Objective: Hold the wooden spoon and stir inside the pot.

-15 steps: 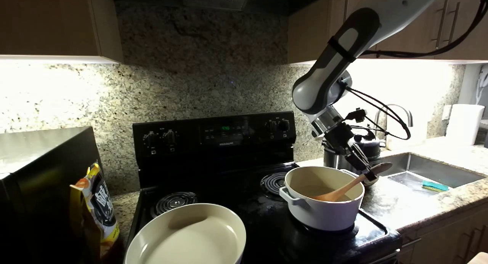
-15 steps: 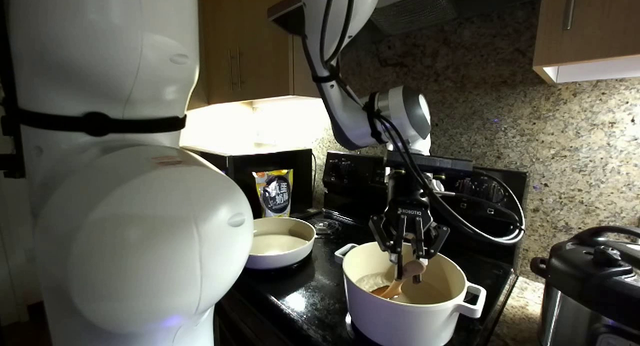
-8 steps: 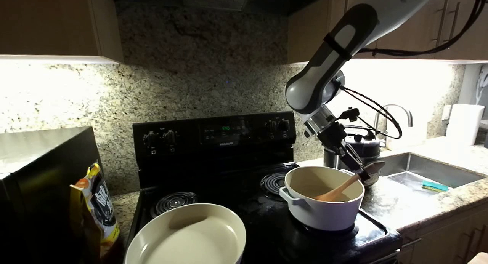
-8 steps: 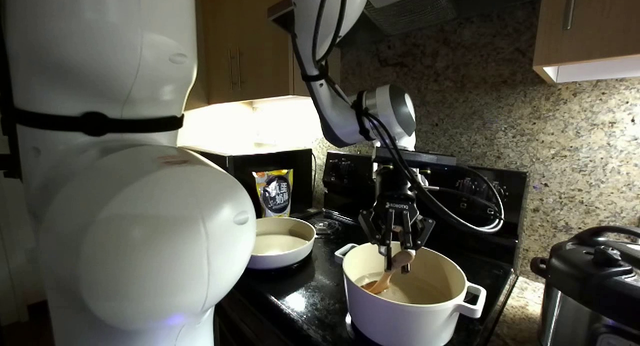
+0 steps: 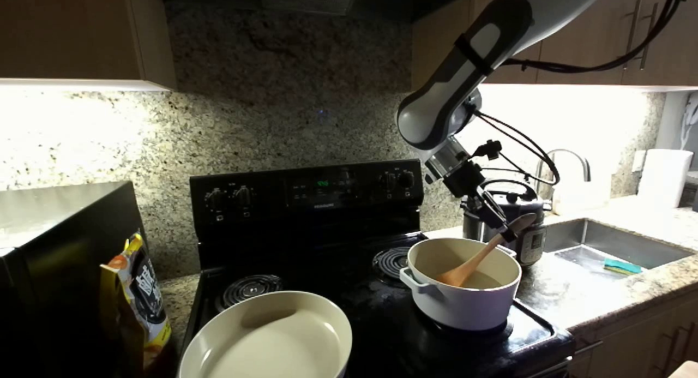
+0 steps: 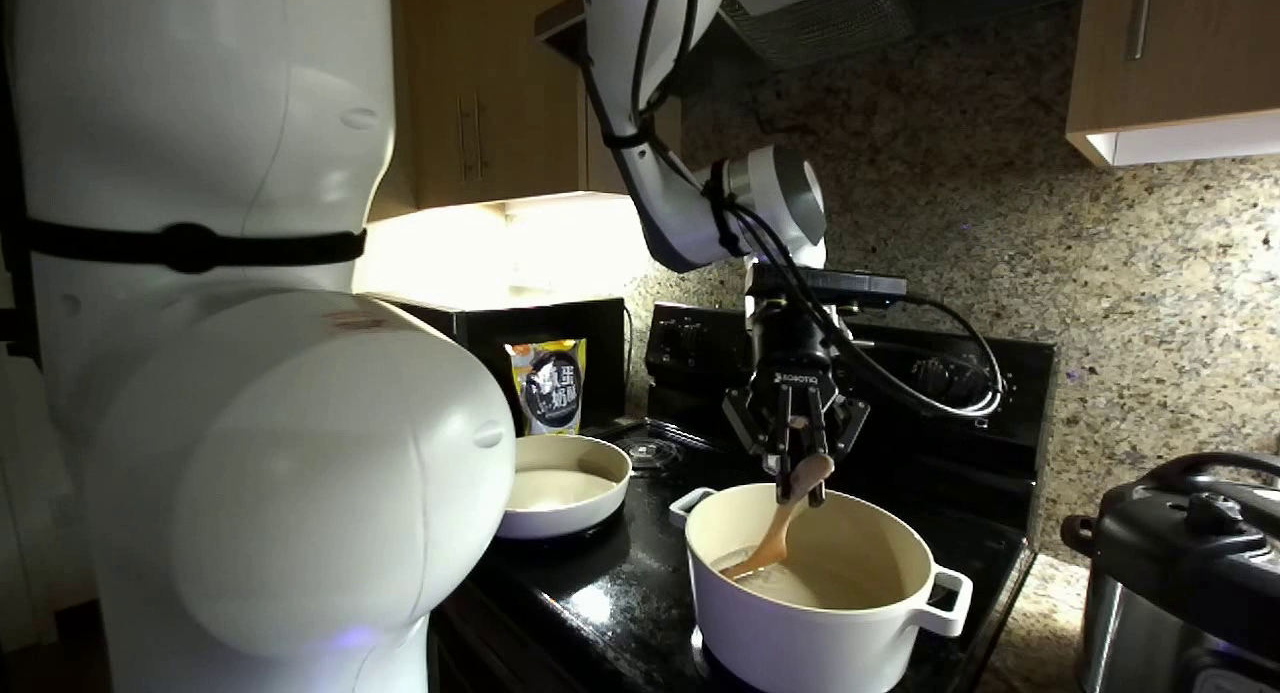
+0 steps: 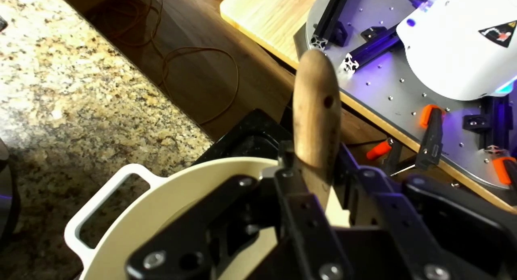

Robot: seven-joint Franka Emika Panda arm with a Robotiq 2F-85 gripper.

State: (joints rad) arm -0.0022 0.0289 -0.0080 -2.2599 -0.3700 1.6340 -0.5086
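My gripper (image 5: pixel 508 234) is shut on the upper handle of the light-tan wooden spoon (image 5: pixel 471 264). In an exterior view my gripper (image 6: pixel 802 493) is above the near part of the opening of the white pot (image 6: pixel 800 643), with the spoon (image 6: pixel 774 541) slanting down between its fingers. The spoon's lower end is inside the pot (image 5: pixel 463 310), near its inner wall, partly in shallow liquid. In the wrist view the handle end of the spoon (image 7: pixel 316 106) sticks up between my fingers (image 7: pixel 311 167), and the pot (image 7: pixel 210 175) shows below. The spoon's bowl is hidden there.
A shallow cream pan (image 5: pixel 272 345) stands on the black stove beside the pot. A steel-and-black cooker (image 6: pixel 1190 563) stands on the counter close by. A snack bag (image 5: pixel 144 291) leans at a black microwave (image 5: pixel 65 301). A sink (image 5: pixel 627 247) is beyond the pot.
My gripper has moved left in both exterior views and lately upward, with the spoon held. The spoon stands steeper, and its lower end has shifted left inside the pot. The pot has not moved.
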